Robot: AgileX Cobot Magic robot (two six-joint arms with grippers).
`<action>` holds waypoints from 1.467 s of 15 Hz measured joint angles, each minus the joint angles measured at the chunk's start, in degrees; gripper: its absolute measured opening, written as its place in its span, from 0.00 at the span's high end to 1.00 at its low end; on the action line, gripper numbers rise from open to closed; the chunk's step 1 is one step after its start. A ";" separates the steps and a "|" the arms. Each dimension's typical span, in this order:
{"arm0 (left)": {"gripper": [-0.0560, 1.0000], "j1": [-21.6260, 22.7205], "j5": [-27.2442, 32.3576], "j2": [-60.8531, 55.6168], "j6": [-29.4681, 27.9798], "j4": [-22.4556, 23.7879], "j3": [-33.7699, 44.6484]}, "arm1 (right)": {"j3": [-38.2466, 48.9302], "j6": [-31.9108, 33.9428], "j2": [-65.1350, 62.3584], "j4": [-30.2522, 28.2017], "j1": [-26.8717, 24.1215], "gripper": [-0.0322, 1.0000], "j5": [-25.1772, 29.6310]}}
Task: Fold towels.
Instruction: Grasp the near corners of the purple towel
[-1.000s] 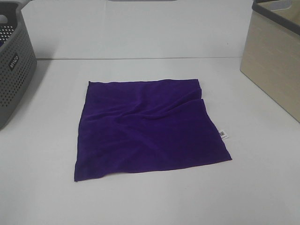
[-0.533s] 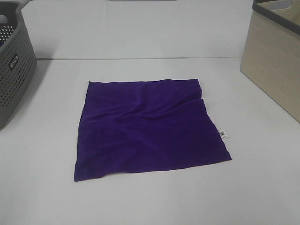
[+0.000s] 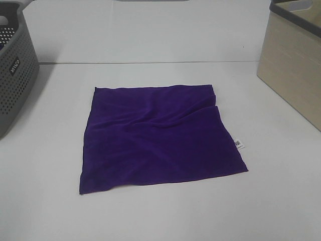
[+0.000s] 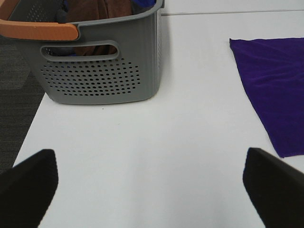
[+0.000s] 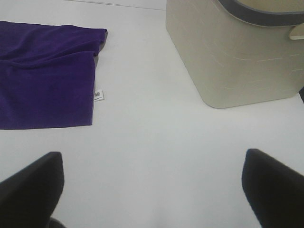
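A deep purple towel point(image 3: 158, 138) lies spread flat on the white table point(image 3: 160, 216), with light wrinkles across its middle and a small white tag point(image 3: 239, 144) at its right edge. It also shows in the left wrist view point(image 4: 275, 90) and the right wrist view point(image 5: 45, 76), with the tag point(image 5: 98, 95) only in the right one. No gripper shows in the exterior view. My left gripper point(image 4: 149, 190) is open over bare table beside the towel. My right gripper point(image 5: 152, 187) is open over bare table, apart from the towel.
A grey perforated basket point(image 3: 12, 68) stands at the far left; it holds brown cloth and has an orange handle point(image 4: 40, 31). A beige bin point(image 3: 293, 60) with a dark rim stands at the far right, also in the right wrist view point(image 5: 232, 52).
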 joint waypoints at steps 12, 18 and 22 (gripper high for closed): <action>0.01 0.00 0.00 0.00 0.40 -0.86 0.00 | 0.00 0.29 0.00 0.00 0.00 0.01 0.00; 0.01 0.00 0.00 0.00 1.43 -1.15 0.00 | 0.00 0.29 0.00 0.00 0.00 0.01 0.00; 0.01 0.00 0.00 0.00 1.43 -1.15 0.00 | 0.00 0.29 0.00 0.00 0.00 0.01 0.00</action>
